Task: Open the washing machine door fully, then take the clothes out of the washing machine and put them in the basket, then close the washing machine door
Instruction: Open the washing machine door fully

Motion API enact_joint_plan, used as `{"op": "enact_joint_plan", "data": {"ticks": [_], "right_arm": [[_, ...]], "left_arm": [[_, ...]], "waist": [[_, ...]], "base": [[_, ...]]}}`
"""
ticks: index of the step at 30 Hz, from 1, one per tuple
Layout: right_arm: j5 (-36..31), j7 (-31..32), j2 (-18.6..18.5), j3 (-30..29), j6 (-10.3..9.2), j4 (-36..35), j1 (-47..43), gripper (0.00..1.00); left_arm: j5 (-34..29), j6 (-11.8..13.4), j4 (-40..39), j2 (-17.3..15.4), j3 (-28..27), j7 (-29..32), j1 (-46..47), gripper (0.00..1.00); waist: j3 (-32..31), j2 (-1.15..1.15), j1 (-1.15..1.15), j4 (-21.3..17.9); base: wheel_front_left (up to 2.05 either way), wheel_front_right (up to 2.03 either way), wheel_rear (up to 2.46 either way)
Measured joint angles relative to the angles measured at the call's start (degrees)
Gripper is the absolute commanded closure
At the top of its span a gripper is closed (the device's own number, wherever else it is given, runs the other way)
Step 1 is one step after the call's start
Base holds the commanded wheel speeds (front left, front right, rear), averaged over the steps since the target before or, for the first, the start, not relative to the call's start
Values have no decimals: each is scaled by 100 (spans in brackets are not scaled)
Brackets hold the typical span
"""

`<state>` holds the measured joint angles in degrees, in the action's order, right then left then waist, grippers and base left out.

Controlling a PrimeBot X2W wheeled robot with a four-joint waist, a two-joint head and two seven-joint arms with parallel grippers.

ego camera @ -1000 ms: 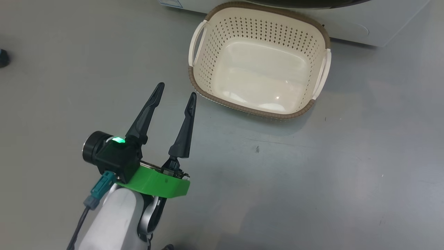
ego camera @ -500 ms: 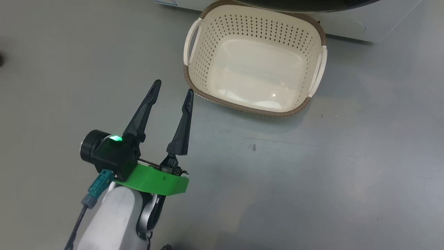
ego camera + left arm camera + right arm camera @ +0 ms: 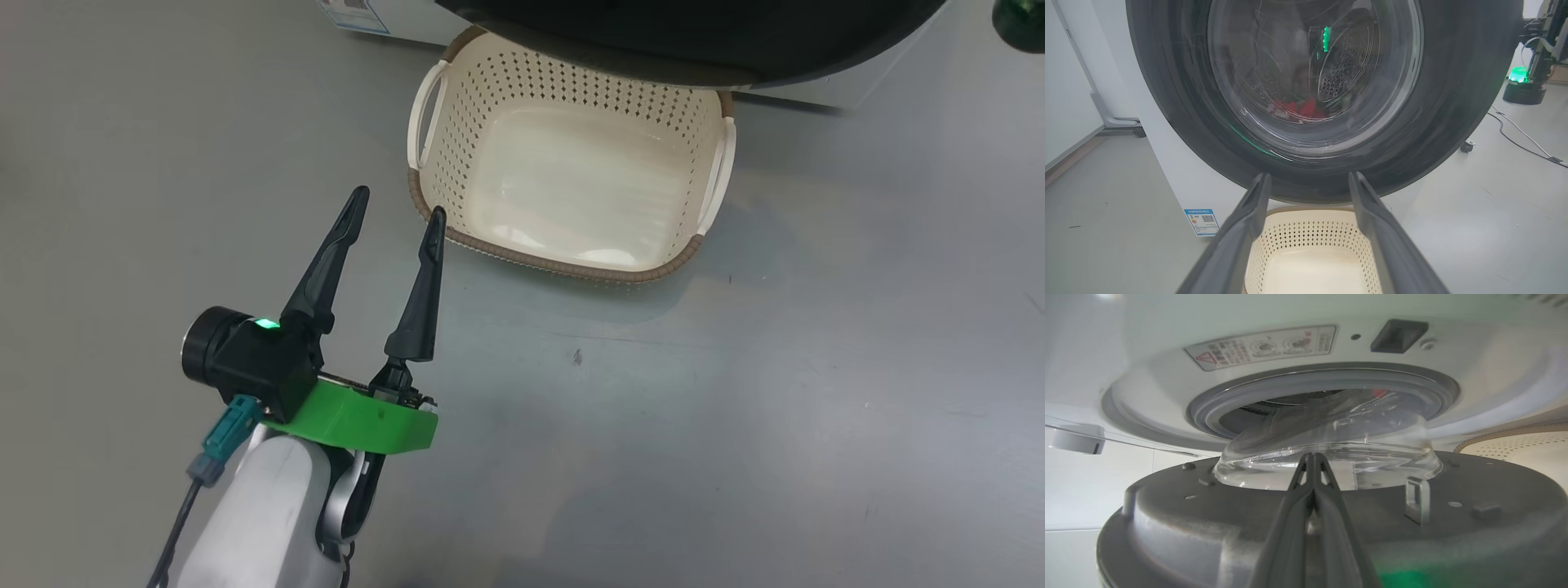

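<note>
The washing machine door (image 3: 694, 37) stands partly open, its glossy black rim overhanging the far edge of the cream basket (image 3: 571, 175), which has nothing in it. My left gripper (image 3: 397, 206) is open and holds nothing, hovering over the floor just left of the basket. In the left wrist view the door (image 3: 1453, 102) faces me above the basket (image 3: 1310, 245), and the red clothes (image 3: 1298, 108) show through its glass, inside the drum. My right gripper (image 3: 1312, 456) is shut, its tips against the door's inner side (image 3: 1208, 514) at the foot of the glass bowl (image 3: 1339, 441). Beyond lies the grey seal (image 3: 1306, 381) of the washing machine (image 3: 1494, 375).
The grey floor (image 3: 735, 408) stretches wide to the right of my left arm. A blue label (image 3: 355, 12) marks the washer's lower corner. Cables (image 3: 1523, 139) and my right wrist camera with its green light (image 3: 1519, 75) are right of the machine.
The door's black rim has swung further out over the basket's far edge. The head camera has shifted, so the basket sits more to the left. My left gripper stays open.
</note>
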<state>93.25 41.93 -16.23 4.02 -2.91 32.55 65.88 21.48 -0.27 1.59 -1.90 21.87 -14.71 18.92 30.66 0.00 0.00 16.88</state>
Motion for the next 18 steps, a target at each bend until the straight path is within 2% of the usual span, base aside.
{"op": "enact_joint_plan", "data": {"ticks": [18], "right_arm": [[415, 679, 482, 226, 704, 7, -1044, 100]], "left_arm": [[-43, 18, 238, 0, -71, 0, -38, 0]], "waist": [[-495, 0, 0, -196]], "base": [[0, 0, 0]]}}
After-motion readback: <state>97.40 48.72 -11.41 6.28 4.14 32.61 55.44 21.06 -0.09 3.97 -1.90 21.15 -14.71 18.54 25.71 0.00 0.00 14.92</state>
